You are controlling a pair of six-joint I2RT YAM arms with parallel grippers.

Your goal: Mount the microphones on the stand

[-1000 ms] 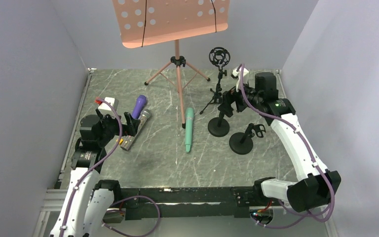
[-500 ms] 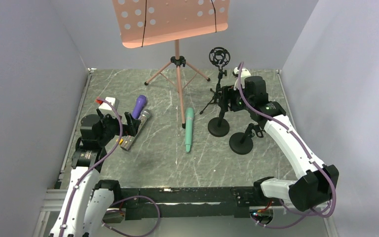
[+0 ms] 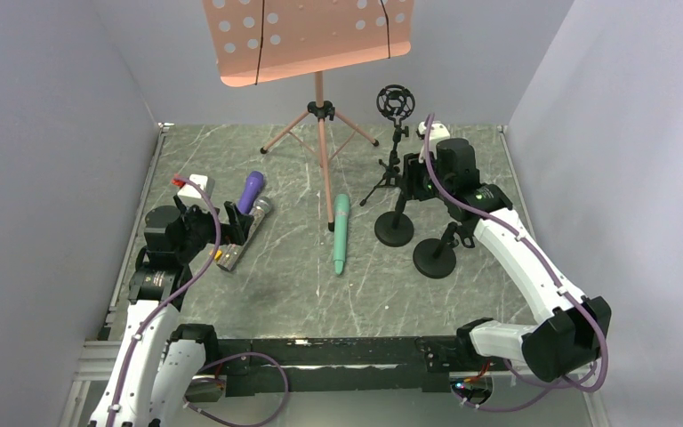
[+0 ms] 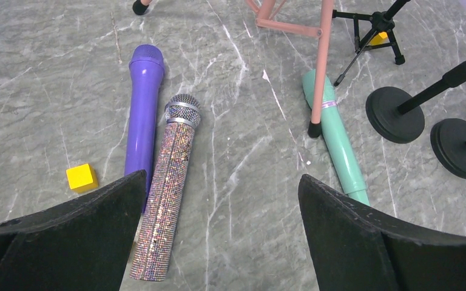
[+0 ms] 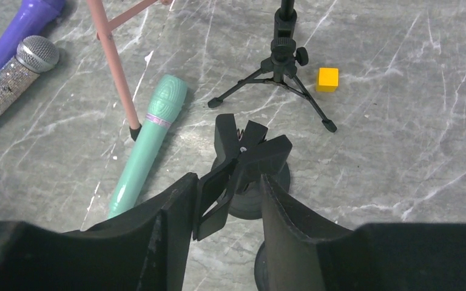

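Observation:
Three microphones lie on the table: a purple one (image 3: 250, 191) (image 4: 142, 109), a glittery silver one (image 3: 245, 233) (image 4: 170, 182) beside it, and a mint green one (image 3: 341, 233) (image 5: 145, 151) near the middle. My left gripper (image 3: 220, 233) (image 4: 221, 182) hovers wide open over the near ends of the purple and silver ones, touching nothing. My right gripper (image 3: 406, 185) (image 5: 227, 188) has its fingers pressed on either side of the black spring clip (image 5: 249, 148) atop a round-base stand (image 3: 394, 233).
A second round-base stand (image 3: 434, 258) sits just right of the first. Behind them are a small tripod (image 5: 285, 60) with a black shock mount (image 3: 395, 102) and a pink music stand (image 3: 307, 36). One leg of the music stand ends beside the mint microphone. Yellow cubes (image 4: 81, 177) (image 5: 327, 79) lie about.
My right arm moved left and forward onto the stand's clip, and its fingers narrowed around it. The left arm and the microphones have not moved.

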